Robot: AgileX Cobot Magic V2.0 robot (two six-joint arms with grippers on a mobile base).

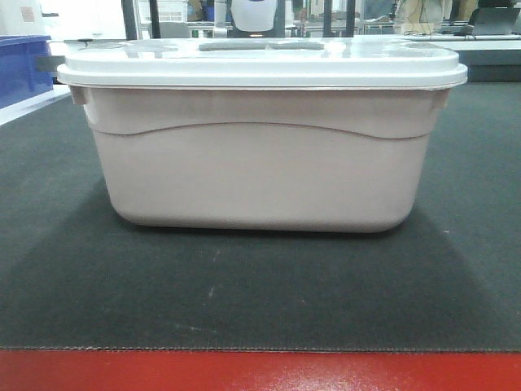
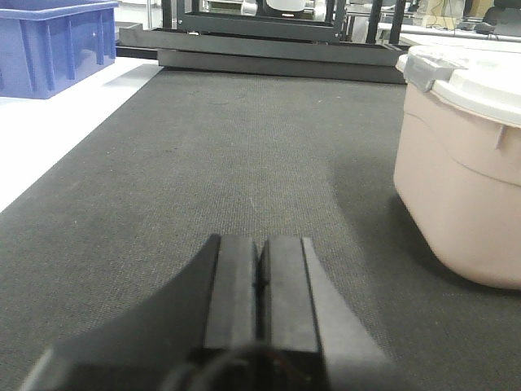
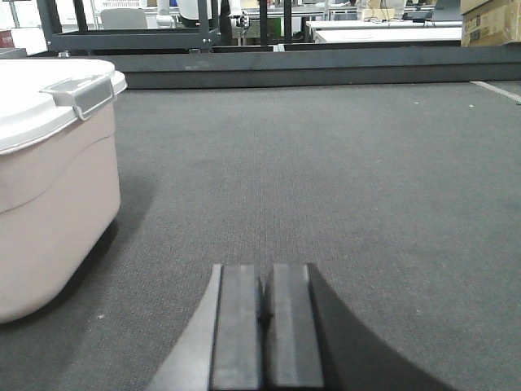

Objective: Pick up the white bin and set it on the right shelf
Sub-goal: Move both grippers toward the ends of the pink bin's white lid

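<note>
At the middle of the desk (image 1: 244,371), set back from its red front edge, the white bin (image 1: 260,155) is sitting lidded on the dark mat (image 1: 244,301). The left jaws and right jaws are flanking its ends, each pair pressed together and holding nothing. A clean lift is likely calling for both to open and grip under the rim evenly, keeping the tub level.

One white bin (image 1: 260,171) counted, one white lid (image 1: 260,69), one blue open bin (image 2: 53,45), one dark grey mat (image 1: 260,285), two grippers, left gripper (image 2: 260,248), right gripper (image 3: 264,277), one cardboard box (image 3: 491,23)
</note>
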